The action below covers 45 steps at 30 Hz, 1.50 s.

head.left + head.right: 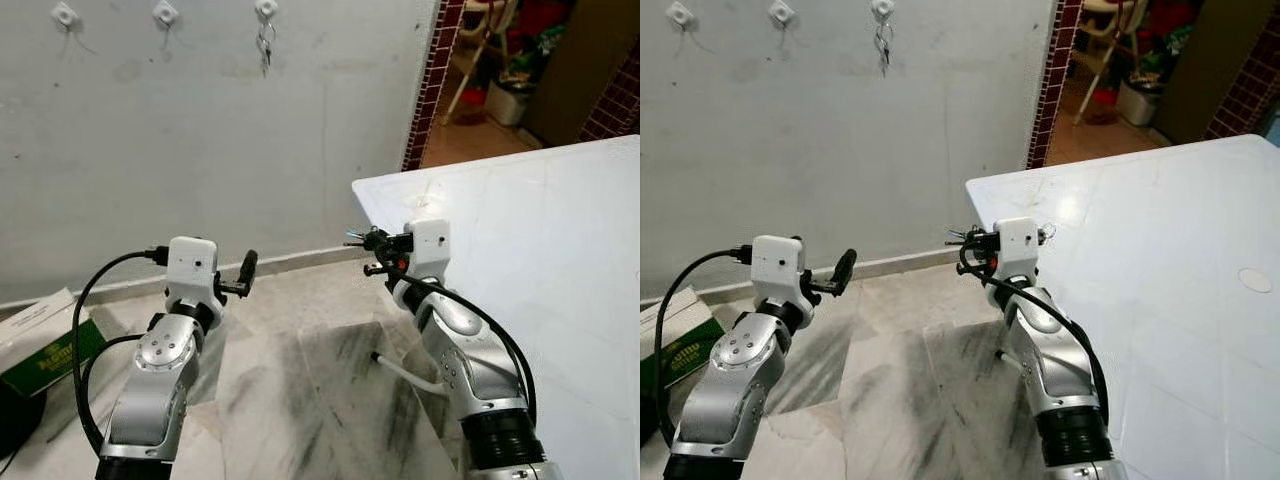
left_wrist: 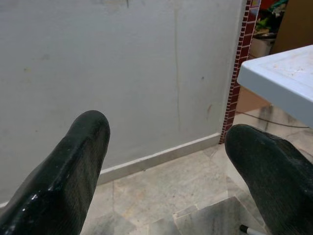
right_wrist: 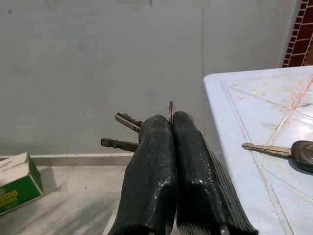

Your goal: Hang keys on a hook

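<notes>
Three white hooks are on the grey wall, high up: one hook (image 1: 64, 14) at the left, one hook (image 1: 165, 12) in the middle, and the right hook (image 1: 266, 8) with a set of keys (image 1: 265, 45) hanging from it. My right gripper (image 1: 372, 252) is raised beside the white table's corner, shut on the key ring (image 3: 170, 108) of a key bunch. Two keys (image 3: 128, 121) stick out to the left from the side of its fingers. My left gripper (image 1: 245, 272) is raised over the floor, open and holding nothing, far below the hooks.
The white table (image 1: 540, 230) is on my right, with a black-headed car key (image 3: 293, 151) near its edge. A green and white box (image 1: 45, 345) lies on the marble floor at the left. A thin white table leg stands on the floor. A doorway with red-tiled edging (image 1: 430, 80) opens behind the table.
</notes>
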Motion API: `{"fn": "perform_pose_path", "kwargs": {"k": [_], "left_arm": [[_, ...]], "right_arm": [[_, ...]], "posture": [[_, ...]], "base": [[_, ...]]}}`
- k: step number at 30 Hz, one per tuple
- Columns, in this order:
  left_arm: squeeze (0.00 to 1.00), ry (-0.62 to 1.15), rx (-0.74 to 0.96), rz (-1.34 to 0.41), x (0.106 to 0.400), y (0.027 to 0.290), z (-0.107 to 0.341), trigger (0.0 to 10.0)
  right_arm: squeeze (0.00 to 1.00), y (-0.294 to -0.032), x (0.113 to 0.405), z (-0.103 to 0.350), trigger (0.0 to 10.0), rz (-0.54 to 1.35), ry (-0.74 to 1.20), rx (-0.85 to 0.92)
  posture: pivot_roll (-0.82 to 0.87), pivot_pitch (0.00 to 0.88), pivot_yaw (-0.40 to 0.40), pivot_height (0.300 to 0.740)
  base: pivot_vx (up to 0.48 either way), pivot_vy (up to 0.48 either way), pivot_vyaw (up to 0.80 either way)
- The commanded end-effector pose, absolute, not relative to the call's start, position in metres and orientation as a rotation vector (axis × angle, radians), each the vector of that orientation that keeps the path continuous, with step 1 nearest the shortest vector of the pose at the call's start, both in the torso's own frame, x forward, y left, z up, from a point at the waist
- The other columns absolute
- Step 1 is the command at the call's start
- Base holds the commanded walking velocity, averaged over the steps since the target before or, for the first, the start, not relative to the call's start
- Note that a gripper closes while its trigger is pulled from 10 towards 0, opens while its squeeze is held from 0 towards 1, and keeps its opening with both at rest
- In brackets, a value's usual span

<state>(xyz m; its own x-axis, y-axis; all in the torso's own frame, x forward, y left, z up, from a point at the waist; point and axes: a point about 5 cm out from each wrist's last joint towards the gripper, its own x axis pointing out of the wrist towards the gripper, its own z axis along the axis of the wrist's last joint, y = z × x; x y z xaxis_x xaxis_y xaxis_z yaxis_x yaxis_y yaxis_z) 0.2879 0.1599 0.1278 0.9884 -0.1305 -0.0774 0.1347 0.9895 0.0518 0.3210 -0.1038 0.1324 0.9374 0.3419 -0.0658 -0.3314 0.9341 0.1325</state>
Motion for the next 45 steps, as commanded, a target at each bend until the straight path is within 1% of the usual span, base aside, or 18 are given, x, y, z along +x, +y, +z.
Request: {"fn": "perform_pose_path", "kwargs": {"k": [1, 33, 35, 41, 45], "left_arm": [[0.00, 0.073, 0.049, -0.131, 0.2902, 0.1616, 0.1295, 10.0], [0.00, 0.082, 0.008, -0.133, 0.2990, 0.1624, 0.1305, 10.0], [0.00, 0.079, 0.006, -0.132, 0.2992, 0.1622, 0.1307, 10.0], [0.00, 0.023, -0.003, -0.177, 0.2991, 0.1590, 0.1377, 10.0], [0.00, 0.030, -0.017, -0.164, 0.2993, 0.1604, 0.1371, 10.0]], "right_arm": [[0.00, -0.1041, 0.3215, 0.1349, 10.0, 0.342, 0.087, 0.123], [0.00, -0.1105, 0.3266, 0.1379, 10.0, 0.314, 0.086, 0.111], [0.00, -0.1110, 0.3271, 0.1383, 10.0, 0.313, 0.085, 0.111], [0.00, -0.1124, 0.3291, 0.1399, 10.0, 0.306, 0.078, 0.109], [0.00, -0.1123, 0.3297, 0.1403, 10.0, 0.306, 0.076, 0.108]], "posture": [[0.07, 0.000, -0.010, 0.740], [0.06, 0.000, -0.007, 0.740], [0.06, 0.000, -0.006, 0.740], [0.06, 0.000, -0.004, 0.740], [0.06, 0.000, -0.003, 0.740]], "base": [[0.000, 0.266, 0.00], [0.000, 0.475, 0.00], [0.000, 0.319, 0.00], [0.000, 0.000, 0.00], [0.000, 0.000, 0.00]]}}
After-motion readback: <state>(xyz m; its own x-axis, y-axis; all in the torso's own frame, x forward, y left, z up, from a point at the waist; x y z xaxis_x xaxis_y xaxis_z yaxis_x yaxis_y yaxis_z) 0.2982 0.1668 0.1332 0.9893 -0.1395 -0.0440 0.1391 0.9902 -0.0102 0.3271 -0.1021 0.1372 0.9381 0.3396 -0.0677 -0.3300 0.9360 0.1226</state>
